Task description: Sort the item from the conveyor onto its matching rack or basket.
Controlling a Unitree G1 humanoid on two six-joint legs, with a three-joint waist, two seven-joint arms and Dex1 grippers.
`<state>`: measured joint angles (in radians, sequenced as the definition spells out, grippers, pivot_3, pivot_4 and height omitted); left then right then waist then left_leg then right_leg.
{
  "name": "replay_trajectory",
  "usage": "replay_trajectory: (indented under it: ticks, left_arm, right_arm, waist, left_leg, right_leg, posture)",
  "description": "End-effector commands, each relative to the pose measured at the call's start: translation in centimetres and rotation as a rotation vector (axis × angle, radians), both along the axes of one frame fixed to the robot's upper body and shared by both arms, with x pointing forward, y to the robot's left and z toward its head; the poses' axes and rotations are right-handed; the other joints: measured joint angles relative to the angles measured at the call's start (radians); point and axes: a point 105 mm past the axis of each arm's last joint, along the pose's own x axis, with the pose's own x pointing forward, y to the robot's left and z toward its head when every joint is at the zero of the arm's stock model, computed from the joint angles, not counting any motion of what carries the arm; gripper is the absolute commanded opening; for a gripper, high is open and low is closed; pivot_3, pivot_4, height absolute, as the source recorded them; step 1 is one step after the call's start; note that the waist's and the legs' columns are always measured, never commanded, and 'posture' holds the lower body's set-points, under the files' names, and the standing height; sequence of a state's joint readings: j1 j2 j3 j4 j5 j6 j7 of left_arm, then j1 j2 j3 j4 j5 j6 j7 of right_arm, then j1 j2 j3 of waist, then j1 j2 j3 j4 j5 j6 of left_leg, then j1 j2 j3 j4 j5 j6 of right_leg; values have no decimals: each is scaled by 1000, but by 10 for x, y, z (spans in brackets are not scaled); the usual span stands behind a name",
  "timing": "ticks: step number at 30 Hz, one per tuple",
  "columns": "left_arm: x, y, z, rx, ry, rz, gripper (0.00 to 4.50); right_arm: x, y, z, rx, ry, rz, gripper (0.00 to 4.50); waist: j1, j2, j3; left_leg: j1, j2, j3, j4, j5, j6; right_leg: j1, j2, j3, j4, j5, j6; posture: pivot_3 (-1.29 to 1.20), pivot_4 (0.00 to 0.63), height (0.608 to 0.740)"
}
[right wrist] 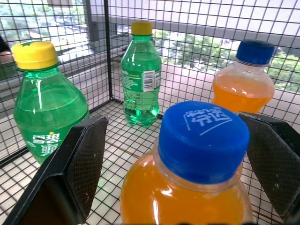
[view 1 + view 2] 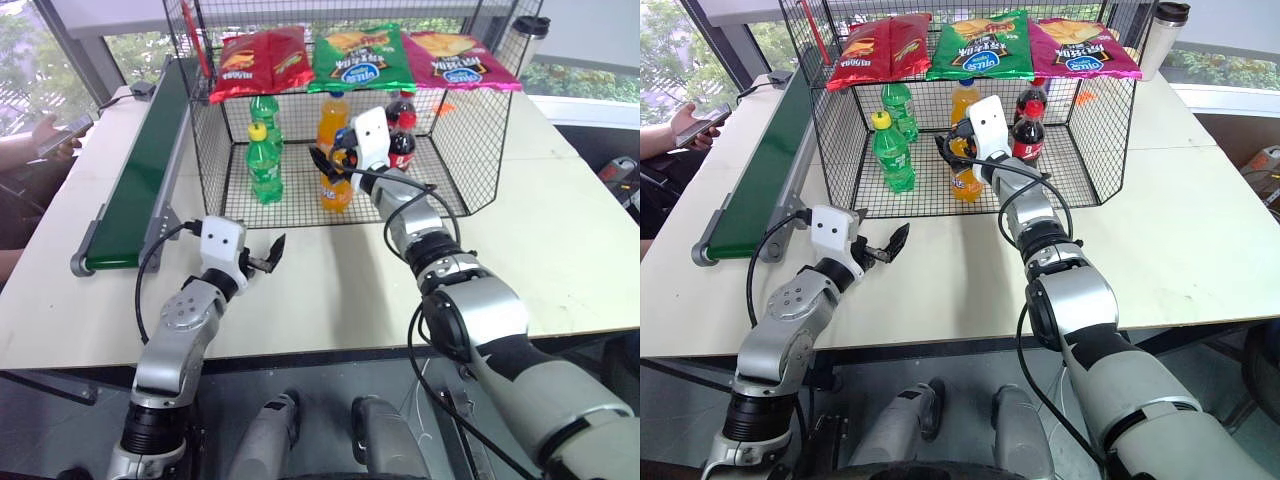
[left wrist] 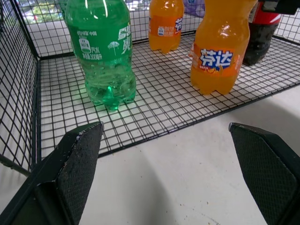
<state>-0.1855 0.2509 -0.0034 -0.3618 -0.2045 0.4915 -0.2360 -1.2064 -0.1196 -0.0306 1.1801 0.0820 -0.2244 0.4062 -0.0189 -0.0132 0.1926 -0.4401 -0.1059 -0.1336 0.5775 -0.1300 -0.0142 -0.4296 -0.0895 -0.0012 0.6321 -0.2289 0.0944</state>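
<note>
Orange soda set down in the basket

My right claw [image 2: 958,150] stands released around the orange soda bottle [image 2: 965,180], upright on the wire basket [image 2: 835,150] floor beside its twin, drinks grouped by kind; my left claw [image 2: 883,245] hangs spread over the counter [image 2: 1200,230].

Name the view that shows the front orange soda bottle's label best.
Left wrist view: the orange soda bottle faces it, label and blue logo unobstructed. The right wrist view shows its blue cap and shoulder between the right gripper's open fingers. In the eye views that gripper partly covers it.
</note>
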Motion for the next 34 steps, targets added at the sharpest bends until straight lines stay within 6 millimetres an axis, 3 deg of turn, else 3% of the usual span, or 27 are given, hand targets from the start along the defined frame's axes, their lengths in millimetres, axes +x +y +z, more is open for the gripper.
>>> replay_trajectory:
  ticks: [1, 7, 12, 17, 23, 26, 34]
  left_arm:
    - [2, -1, 11, -14, -48, 2, 4500]
    - [3, -1, 3, -14, -33, -3, 4500]
    - [1, 6, 1, -21, -25, -18, 4500]
    - [-11, 0, -2, -27, 11, -140, 4500]
    - [-19, 1, -13, 17, 70, -208, 4500]
    - [-20, 0, -15, 26, 81, -222, 4500]
    - [-21, -8, -15, 33, 76, -272, 4500]
  right_arm:
    - [-3, -6, 48, 15, -132, 36, 4458]
    - [-12, -24, 52, -12, -150, 70, 4458]
    - [-35, -30, 44, -25, -104, 152, 4458]
    - [-105, -28, -4, -156, 86, 445, 4458]
    - [-154, -33, -51, -173, 287, 504, 4458]
    - [-158, -36, -63, -173, 330, 465, 4458]
    - [-146, -53, -85, -166, 386, 331, 4458]
  waist:
    - [0, 0, 0]
    - [0, 0, 0]
    - [2, 0, 0]
    - [8, 0, 0]
    - [4, 1, -1]
    - [6, 1, -1]
    - [10, 1, -1]
  left_leg:
    - [0, 0, 0, 0, 0, 0]
    - [0, 0, 0, 0, 0, 0]
    - [0, 0, 0, 0, 0, 0]
    - [0, 0, 0, 0, 0, 0]
    - [1, 0, 1, 0, -2, -2]
    - [1, 0, 1, 0, -2, -2]
    - [0, 0, 1, 1, -2, -2]
  right_leg:
    - [0, 0, 0, 0, 0, 0]
    - [0, 0, 0, 0, 0, 0]
    - [0, 0, 0, 0, 0, 0]
    - [0, -1, 0, 0, 0, 0]
    - [1, -5, 0, 0, -2, -4]
    - [1, -6, 0, 0, -3, -4]
    - [2, -7, -1, -2, -3, -4]
  posture:
    - [0, 150, 739]
    - [0, 150, 739]
    - [0, 150, 739]
    - [0, 150, 739]
    - [0, 150, 739]
    - [0, 150, 739]
    - [0, 150, 739]
